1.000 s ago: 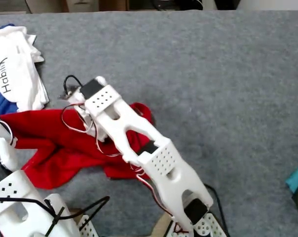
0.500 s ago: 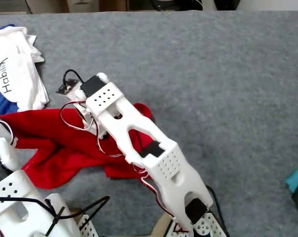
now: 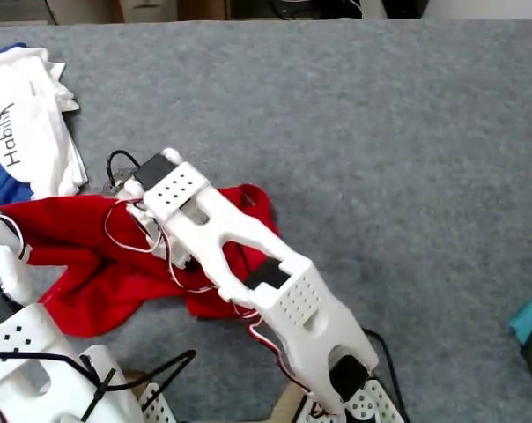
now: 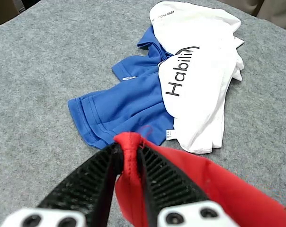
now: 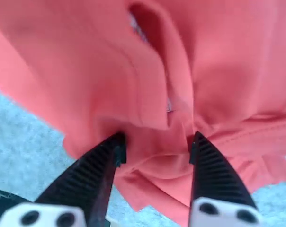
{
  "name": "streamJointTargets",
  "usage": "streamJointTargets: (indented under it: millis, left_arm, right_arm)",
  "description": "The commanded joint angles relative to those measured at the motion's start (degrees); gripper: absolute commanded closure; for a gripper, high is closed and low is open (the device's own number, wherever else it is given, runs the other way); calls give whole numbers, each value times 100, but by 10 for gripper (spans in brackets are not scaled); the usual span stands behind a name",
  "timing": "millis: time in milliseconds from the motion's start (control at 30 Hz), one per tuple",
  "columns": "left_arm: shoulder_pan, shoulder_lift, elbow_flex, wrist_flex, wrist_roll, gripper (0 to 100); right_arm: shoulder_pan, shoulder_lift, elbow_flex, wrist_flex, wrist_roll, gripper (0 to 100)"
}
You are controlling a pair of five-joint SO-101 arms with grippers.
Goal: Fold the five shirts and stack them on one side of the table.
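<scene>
Grey felt table [image 3: 380,132] carries the limp, light red shirt [image 3: 81,273] crumpled near its left edge, left gripper [image 4: 129,149] pinching one fold, right gripper [image 5: 157,139] spread wide over bunched cloth, probably best taken at a seam.

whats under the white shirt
A blue shirt lies under the white shirt, sticking out on one side. Whatever else is beneath the white fabric is covered.

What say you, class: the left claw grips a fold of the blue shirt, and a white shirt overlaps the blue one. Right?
No: the left wrist view shows the left claw gripping a fold of the red shirt. The white shirt does overlap the blue shirt.
</scene>
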Motion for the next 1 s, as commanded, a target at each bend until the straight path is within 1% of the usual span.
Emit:
streamJointTargets:
  millis: [0,200,367,533,700,800,967]
  left_arm:
    - [18,-66,-35,-97,-18,981]
    - [18,-66,-35,-97,-26,981]
    - [18,-66,-35,-97,-18,981]
    - [18,-66,-44,-97,-18,981]
    - [18,-66,-44,-97,-18,981]
    - [18,-66,-44,-97,-18,981]
    - [18,-66,-53,-97,-18,981]
  right_arm:
    - [48,-479,4,-70,-62,775]
    - [215,-470,31,-176,-79,789]
    - [224,-470,4,-246,-79,934]
    - [277,-488,-13,-299,-97,940]
    - [462,-514,-66,-290,-448,952]
    - [637,-514,-321,-273,-519,979]
    - [875,-514,-927,-220,-519,983]
